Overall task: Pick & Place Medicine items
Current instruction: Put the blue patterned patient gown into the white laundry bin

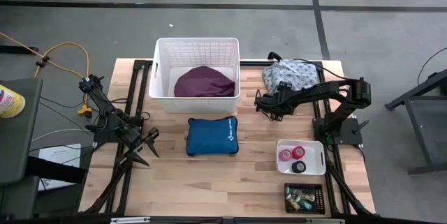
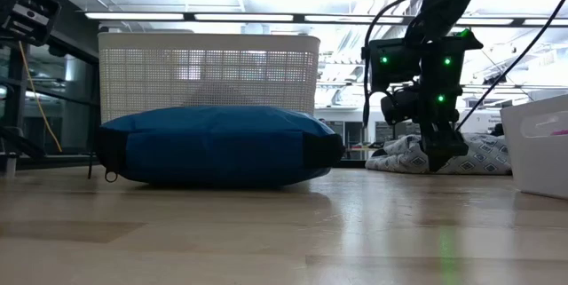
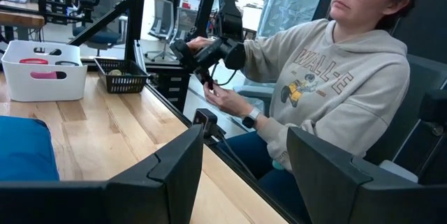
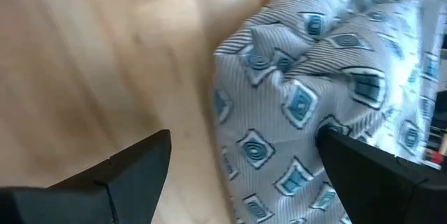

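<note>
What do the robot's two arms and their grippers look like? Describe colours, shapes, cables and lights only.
Both arms are dark, slim and jointed. The left gripper ends in two pointed black fingers, which show in its wrist view as broad angular wedges. The right gripper hangs from a boxy black wrist dotted with small green lights, with black cables looping above it.

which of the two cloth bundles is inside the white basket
The purple bundle lies inside the white basket; the patterned white-and-blue bundle sits on the table to the basket's right.
</note>
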Motion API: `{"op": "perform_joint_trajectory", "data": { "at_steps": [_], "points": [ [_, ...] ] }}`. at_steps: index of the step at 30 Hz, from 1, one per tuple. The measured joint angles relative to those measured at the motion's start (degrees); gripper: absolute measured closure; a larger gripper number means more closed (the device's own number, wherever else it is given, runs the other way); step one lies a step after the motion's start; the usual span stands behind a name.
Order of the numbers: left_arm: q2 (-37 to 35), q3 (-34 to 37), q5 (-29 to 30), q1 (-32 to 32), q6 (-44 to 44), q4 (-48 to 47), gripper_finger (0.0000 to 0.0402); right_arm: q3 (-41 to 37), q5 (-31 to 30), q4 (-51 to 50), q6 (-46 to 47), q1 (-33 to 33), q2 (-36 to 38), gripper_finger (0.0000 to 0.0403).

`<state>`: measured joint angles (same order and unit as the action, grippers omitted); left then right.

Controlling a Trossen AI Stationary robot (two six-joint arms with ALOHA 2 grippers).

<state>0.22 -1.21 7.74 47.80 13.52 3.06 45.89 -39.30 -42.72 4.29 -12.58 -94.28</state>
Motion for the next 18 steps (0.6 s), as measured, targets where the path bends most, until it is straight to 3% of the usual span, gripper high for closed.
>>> {"op": "perform_joint_trajectory", "data": {
  "at_steps": [7,18],
  "points": [
    [0.01,0.01,0.01,-0.01,0.0,0.01,0.0199,0.0,-2.09,0.04,0.52,-2.14,0.0,0.0053],
    [0.0,0.0,0.01,-0.01,0.0,-0.01,0.0199,0.0,4.55,1.47,-0.11,-6.9,0.0,0.0053]
  ]
}}
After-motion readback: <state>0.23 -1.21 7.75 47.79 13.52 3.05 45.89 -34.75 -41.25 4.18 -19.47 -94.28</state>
